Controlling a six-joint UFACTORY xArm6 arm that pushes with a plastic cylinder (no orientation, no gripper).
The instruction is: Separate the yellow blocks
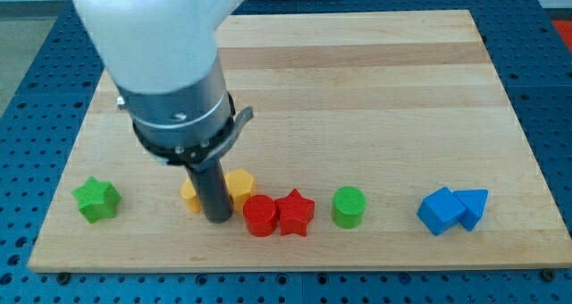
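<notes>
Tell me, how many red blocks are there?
2. The red round block sits near the view's bottom, just right of my tip. The red star block touches it on its right. The rod could hide a little, but no other red shows.

On the board, all blocks sit in a row near the view's bottom edge. From the view's left: green star, yellow block, my tip, yellow hexagon, red cylinder touching red star, green cylinder, then, well apart, blue cube touching blue triangle.
</notes>
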